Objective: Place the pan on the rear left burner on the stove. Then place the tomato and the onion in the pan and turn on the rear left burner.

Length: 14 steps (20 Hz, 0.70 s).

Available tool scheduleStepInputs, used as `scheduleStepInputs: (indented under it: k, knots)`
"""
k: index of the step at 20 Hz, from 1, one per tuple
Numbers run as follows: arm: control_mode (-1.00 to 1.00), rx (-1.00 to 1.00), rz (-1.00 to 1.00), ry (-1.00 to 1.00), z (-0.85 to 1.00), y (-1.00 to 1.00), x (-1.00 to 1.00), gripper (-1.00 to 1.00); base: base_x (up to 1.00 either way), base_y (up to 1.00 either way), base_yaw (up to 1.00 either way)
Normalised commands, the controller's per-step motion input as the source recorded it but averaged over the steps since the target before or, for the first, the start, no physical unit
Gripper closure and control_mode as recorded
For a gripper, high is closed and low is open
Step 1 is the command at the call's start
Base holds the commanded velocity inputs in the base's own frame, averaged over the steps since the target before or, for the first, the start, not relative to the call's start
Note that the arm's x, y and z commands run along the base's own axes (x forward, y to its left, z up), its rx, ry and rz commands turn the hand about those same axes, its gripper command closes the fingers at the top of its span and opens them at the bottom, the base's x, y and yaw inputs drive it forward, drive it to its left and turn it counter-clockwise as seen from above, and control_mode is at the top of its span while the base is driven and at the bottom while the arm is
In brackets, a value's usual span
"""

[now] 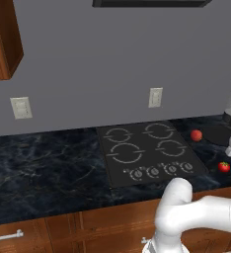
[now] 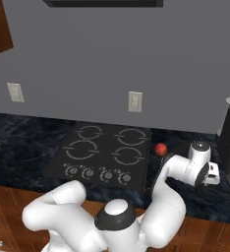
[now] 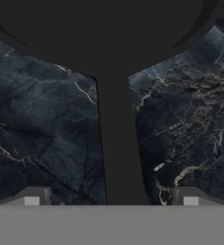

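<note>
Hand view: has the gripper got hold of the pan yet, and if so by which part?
Nothing is held. The gripper is open, its fingertips standing either side of the pan handle without closing on it.

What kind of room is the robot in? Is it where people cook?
Yes, it looks like a kitchen. There is a black stove with ring burners and knobs set in a dark marble counter, wooden cabinets below, and a tomato lying nearby.
</note>
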Motion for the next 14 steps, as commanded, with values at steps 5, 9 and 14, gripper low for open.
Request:
scheduleStepInputs:
  k: [5, 9, 14]
  knots:
    - [-1.0, 0.02, 0.0, 0.03, -0.25, 0.0, 0.0, -1.0, 0.0, 0.0, 0.0]
    - [-1.0, 0.02, 0.0, 0.03, -0.26, 0.0, 0.0, -1.0, 0.0, 0.0, 0.0]
    - [-1.0, 0.02, 0.0, 0.01, -0.25, 0.0, 0.0, 1.0, 0.0, 0.0, 0.0]
